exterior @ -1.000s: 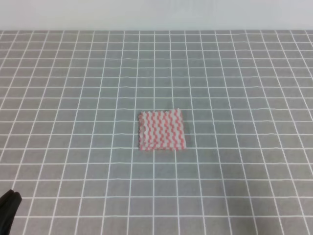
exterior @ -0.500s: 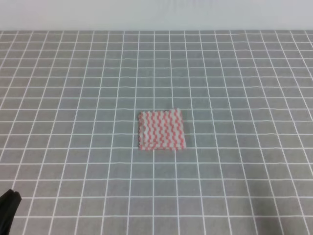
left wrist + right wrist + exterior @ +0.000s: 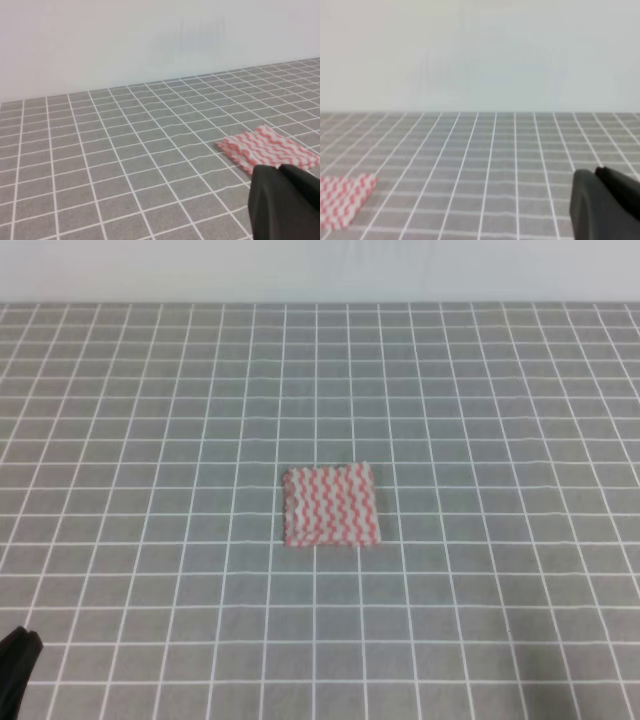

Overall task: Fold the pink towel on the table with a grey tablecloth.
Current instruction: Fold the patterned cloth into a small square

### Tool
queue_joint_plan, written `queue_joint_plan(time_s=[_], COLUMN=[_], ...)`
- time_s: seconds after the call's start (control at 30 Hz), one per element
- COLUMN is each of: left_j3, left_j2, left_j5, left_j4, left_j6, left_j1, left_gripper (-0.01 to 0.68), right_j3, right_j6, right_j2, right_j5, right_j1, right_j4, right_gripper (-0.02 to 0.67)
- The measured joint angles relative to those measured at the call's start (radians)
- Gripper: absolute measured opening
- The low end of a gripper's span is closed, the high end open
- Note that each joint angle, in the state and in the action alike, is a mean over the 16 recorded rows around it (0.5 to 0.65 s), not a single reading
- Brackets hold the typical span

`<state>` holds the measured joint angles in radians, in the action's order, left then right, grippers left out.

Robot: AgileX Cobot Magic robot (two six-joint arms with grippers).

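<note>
The pink towel (image 3: 330, 505) lies flat in the middle of the table with a grey tablecloth (image 3: 150, 440), a small rectangle with pink-red and white wavy stripes. It also shows in the left wrist view (image 3: 267, 148) and at the left edge of the right wrist view (image 3: 342, 200). My left gripper (image 3: 18, 665) sits at the bottom left corner, far from the towel. In its wrist view (image 3: 278, 172) the fingers are pressed together, holding nothing. My right gripper (image 3: 596, 174) is out of the exterior view. Its fingers are also together and empty, well to the right of the towel.
The grey gridded cloth spreads all around the towel. A plain pale wall (image 3: 320, 270) stands behind the table's far edge.
</note>
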<state>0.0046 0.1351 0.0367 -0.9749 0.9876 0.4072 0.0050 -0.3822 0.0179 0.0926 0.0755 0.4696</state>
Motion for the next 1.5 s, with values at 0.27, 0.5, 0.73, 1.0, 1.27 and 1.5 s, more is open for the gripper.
queue_joint_plan(time_s=[0.27,0.5,0.73,1.0,1.27,1.5], left_j3=[0.001,0.001,0.001,0.001,0.008,0.015], left_j2=[0.001,0.003,0.004,0.003,0.003,-0.017], left_j5=[0.004,0.006,0.007,0.008,0.007,-0.029], left_j4=[-0.011,-0.019,-0.018,-0.019,0.064,0.359], left_j6=[0.0,0.0,0.0,0.0,-0.067,-0.358], left_j1=[0.0,0.0,0.0,0.0,-0.008,-0.084], left_gripper=[-0.002,-0.002,-0.002,-0.002,-0.002,-0.002], right_j3=[0.002,0.002,0.0,0.0,0.0,0.0], right_j6=[0.118,0.234,0.241,0.241,0.241,0.241], right_j2=[0.0,0.0,0.0,0.0,0.0,0.0], right_j5=[0.116,0.196,0.215,0.213,0.212,0.213], right_j1=[0.0,0.0,0.0,0.0,0.0,0.0], right_j4=[-0.154,-0.271,-0.284,-0.276,-0.272,-0.272], right_gripper=[-0.015,-0.015,-0.015,-0.015,-0.015,-0.015])
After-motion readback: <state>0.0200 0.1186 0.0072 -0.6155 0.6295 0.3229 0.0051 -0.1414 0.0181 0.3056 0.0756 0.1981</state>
